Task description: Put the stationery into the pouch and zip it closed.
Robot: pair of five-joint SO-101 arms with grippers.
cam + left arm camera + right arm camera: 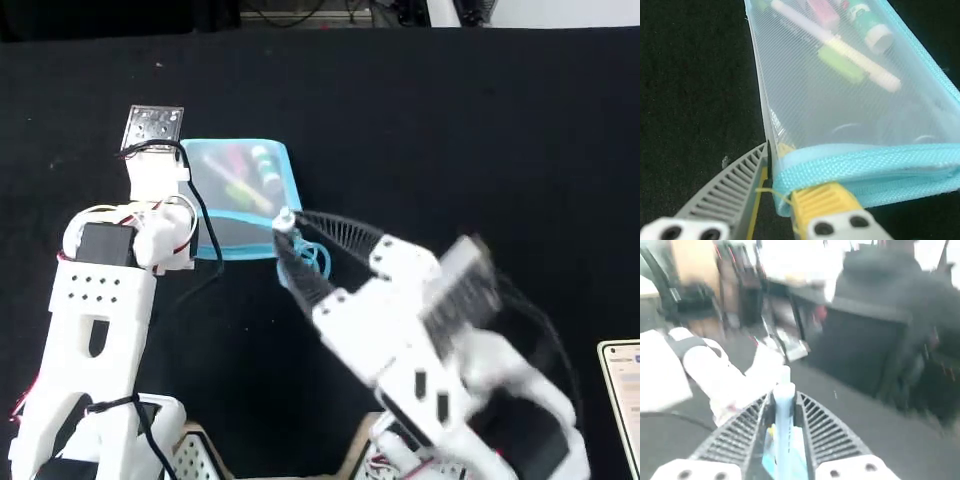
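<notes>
The left gripper (774,156) is clamped on the near corner of the pouch (840,115). Its grey finger (735,192) and yellow finger (825,202) are pressed together with the teal hem pinched between them. In the high view a black cable crosses the spot, so the grip itself is hard to see there.

The pouch (240,190) lies flat on the black table (450,120), and the stationery shows through its mesh. A pale pen (805,25), a green marker (840,62) and a white-capped stick (872,30) lie inside. Their far ends are cut off by the frame edge. Whether the zip is run shut cannot be told.

High above the pouch's right near corner, the right gripper (285,222) is closed tight on a light-blue stick, with a teal cord (312,262) looping beneath. The right arm behind it is smeared, so its joints are unclear.

A phone or tablet is cut off at the high view's right edge.
</notes>
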